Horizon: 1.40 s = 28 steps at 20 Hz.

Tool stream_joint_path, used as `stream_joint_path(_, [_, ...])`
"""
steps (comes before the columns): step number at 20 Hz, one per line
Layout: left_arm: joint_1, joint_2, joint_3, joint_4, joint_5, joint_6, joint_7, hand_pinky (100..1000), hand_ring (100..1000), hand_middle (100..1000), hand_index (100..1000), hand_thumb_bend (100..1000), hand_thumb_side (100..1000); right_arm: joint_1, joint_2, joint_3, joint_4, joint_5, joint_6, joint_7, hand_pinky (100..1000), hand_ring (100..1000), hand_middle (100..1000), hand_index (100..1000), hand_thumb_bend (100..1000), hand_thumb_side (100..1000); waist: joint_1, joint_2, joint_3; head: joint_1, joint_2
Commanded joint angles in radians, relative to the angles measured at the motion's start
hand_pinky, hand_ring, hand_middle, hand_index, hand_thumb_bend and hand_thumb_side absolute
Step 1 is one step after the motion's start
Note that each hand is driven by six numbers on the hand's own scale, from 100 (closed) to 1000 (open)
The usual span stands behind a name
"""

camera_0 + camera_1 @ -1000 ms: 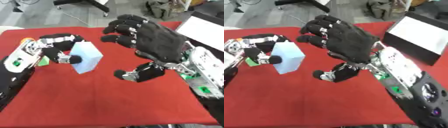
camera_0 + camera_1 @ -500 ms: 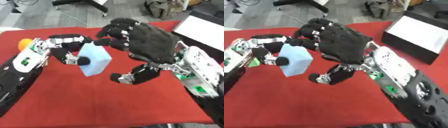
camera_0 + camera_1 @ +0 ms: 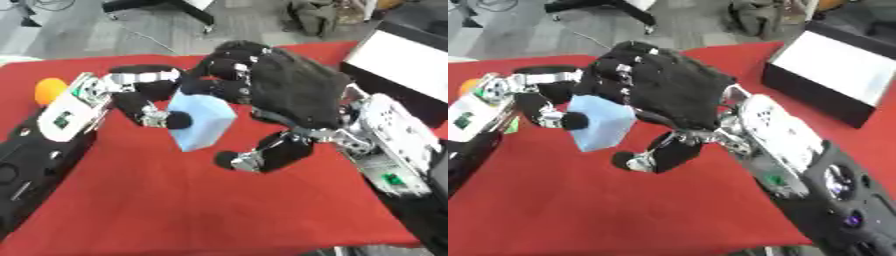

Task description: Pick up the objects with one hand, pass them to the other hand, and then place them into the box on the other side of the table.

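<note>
A light blue block (image 3: 200, 125) hangs above the red table (image 3: 175, 200), held in my left hand (image 3: 149, 97), whose fingers and thumb are curled round its left side. My right hand (image 3: 284, 92) reaches in from the right, its fingers spread over the block's top and right side, thumb (image 3: 262, 155) hanging below and apart from the block. The fingertips lie at the block's upper edge; whether they touch it I cannot tell. An open black box with a white inside (image 3: 833, 75) stands at the table's right far corner.
An orange ball (image 3: 48, 90) lies at the left edge of the table behind my left forearm. Beyond the far edge are grey floor, a chair base and a bag. Bare red cloth lies in front of the hands.
The right hand has barely moved, but its fingers now reach over the block. The left hand has carried the block right, toward the table's middle. The camera has also shifted.
</note>
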Motion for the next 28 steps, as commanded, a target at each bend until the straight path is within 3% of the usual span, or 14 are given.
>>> stream_joint_path(1, [-0.027,0.005,0.02,0.004,-0.012,-0.001,-0.006,746,561,531,642,100,534,-0.02,0.003,-0.004,-0.021,-0.017,0.005,0.012,873,853,810,900,473,406,0.001,-0.017,0.0,-0.004,-0.003])
stream_joint_path(14, [-0.037,-0.008,0.066,0.034,-0.043,-0.03,-0.006,749,578,531,642,100,492,-0.019,0.007,-0.01,-0.021,-0.007,0.032,0.066,878,851,823,899,451,385,0.003,-0.015,0.002,-0.013,-0.003])
stream_joint_path(20, [-0.038,-0.009,0.057,0.029,-0.054,-0.06,-0.006,752,584,534,645,100,505,-0.017,0.016,-0.018,-0.021,0.052,0.038,0.074,897,863,854,908,428,392,0.004,-0.014,0.002,-0.015,-0.003])
stream_joint_path(28, [-0.041,-0.012,0.035,0.032,-0.053,-0.045,-0.006,751,586,534,645,100,523,-0.013,0.039,-0.024,-0.021,0.149,0.034,0.057,914,873,877,918,412,408,0.01,-0.013,0.007,-0.028,-0.003])
